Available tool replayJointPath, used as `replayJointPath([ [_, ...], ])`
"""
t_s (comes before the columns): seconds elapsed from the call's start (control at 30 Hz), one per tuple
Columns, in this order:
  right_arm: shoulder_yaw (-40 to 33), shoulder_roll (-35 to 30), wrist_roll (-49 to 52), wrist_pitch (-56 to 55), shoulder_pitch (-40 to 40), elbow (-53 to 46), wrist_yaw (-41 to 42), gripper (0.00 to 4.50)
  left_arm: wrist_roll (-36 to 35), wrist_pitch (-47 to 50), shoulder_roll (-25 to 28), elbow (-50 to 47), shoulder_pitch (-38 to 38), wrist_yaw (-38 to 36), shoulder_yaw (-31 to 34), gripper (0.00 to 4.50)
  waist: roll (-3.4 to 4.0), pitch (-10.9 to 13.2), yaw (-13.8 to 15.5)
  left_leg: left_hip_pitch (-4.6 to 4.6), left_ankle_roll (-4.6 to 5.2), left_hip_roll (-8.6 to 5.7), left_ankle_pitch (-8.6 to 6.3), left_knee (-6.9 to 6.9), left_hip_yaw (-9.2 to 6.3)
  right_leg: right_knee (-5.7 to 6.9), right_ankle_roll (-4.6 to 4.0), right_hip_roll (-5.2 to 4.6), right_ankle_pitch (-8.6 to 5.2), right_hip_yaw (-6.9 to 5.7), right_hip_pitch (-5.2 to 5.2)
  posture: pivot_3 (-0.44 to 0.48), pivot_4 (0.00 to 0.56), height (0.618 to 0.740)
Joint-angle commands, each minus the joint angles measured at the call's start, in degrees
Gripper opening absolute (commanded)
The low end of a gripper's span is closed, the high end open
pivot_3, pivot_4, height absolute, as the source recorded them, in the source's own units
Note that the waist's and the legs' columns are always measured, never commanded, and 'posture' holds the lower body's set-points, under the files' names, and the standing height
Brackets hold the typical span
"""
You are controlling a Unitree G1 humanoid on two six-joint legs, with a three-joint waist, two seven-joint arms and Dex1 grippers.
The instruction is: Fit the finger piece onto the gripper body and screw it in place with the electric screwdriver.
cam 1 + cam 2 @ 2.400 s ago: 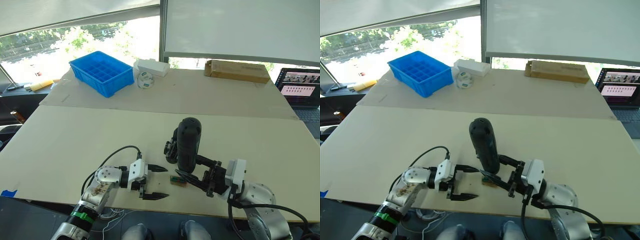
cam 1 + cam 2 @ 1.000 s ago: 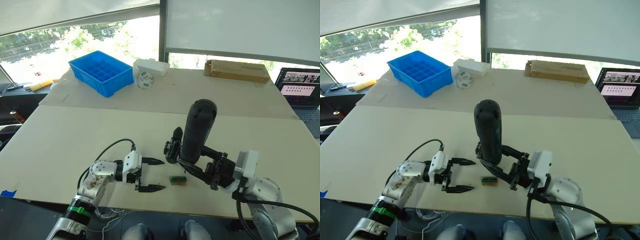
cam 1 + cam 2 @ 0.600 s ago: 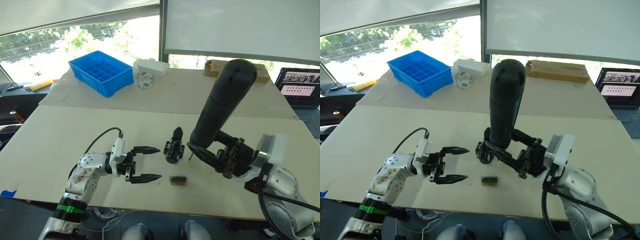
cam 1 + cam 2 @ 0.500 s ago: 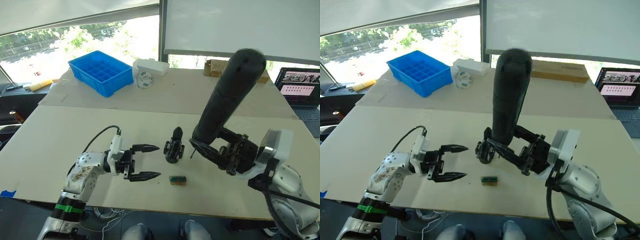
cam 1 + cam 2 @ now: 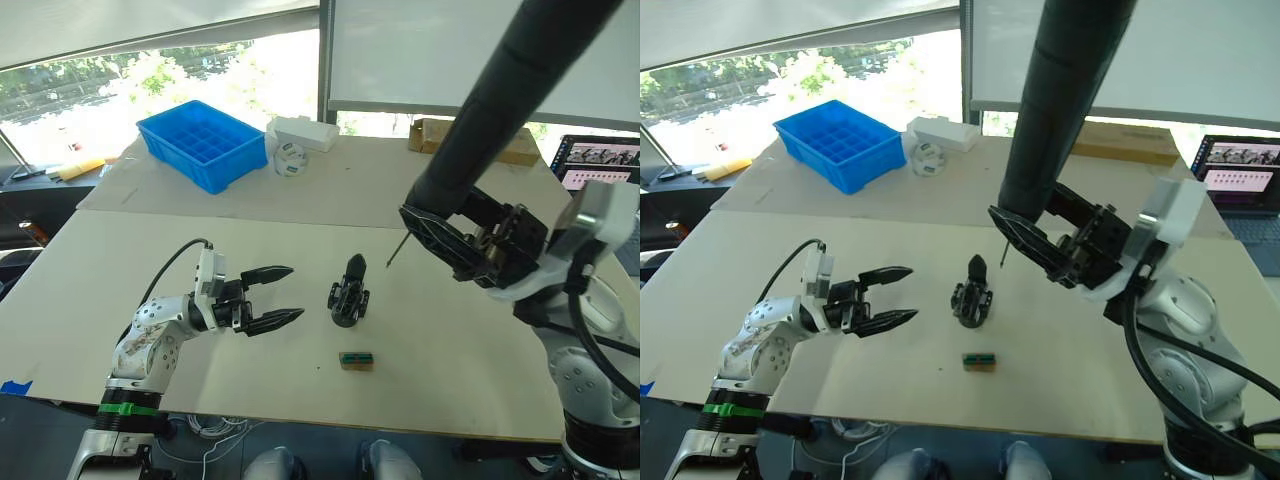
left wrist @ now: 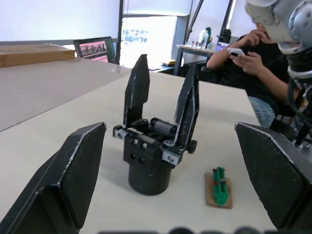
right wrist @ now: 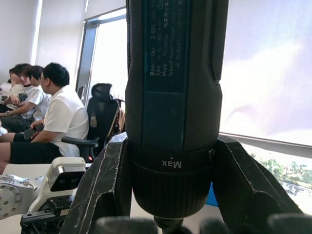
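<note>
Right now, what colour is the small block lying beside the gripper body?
Tan base with a green top, clearest in the left wrist view.

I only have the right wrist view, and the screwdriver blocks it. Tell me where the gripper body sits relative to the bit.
Observer: The gripper body stands upright on the table. In the head views it sits lower than the bit of the raised electric screwdriver and to its left, with a clear gap between them.
Operator: Report how many fingers are on it.
Observer: The left wrist view shows two pointed fingers standing up from it.
Operator: Give me the left gripper's state.
Observer: The left gripper hovers to the left of the body, jaws open, holding nothing.
</note>
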Motion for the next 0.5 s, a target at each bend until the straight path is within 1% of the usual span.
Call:
replayJointPath([
  [0.03,1.6,1.4,-1.3,-0.2,-4.0,0.8,-0.3,1.89,2.2,-3.7,-0.8,1.5,0.3,0.3,0.2,4.50,0.00,0.0,-0.2,0.00,0.00,0.00,0.00,0.00,0.01,0.01,0.00,0.01,0.00,0.00,-0.01,0.000,0.150,0.740],
  [0.2,3.9,3.1,-2.6,1.3,-6.2,3.2,-0.4,1.89,5.3,-6.8,-1.4,3.5,1.3,0.6,-0.4,4.50,0.00,0.0,-0.5,-0.01,-0.02,0.00,0.01,-0.02,0.01,0.02,-0.01,0.01,0.00,-0.01,-0.02,0.000,0.150,0.740],
  [0.4,6.3,5.0,-2.9,4.0,-6.9,4.1,-0.4,1.89,6.7,-7.6,-2.1,4.2,1.8,2.7,-0.3,4.50,0.00,0.0,-0.5,-0.03,-0.02,0.00,0.01,-0.02,0.01,0.01,0.00,-0.01,0.00,-0.02,-0.03,0.000,0.150,0.740],
  [0.5,7.5,6.1,-4.5,3.1,-6.9,4.8,0.2,1.89,7.1,-7.4,-2.6,3.6,1.6,3.8,-0.9,4.50,0.00,0.0,-0.6,-0.03,-0.02,0.00,0.01,-0.02,0.01,0.01,0.00,-0.01,0.00,-0.01,-0.03,0.000,0.150,0.740],
])
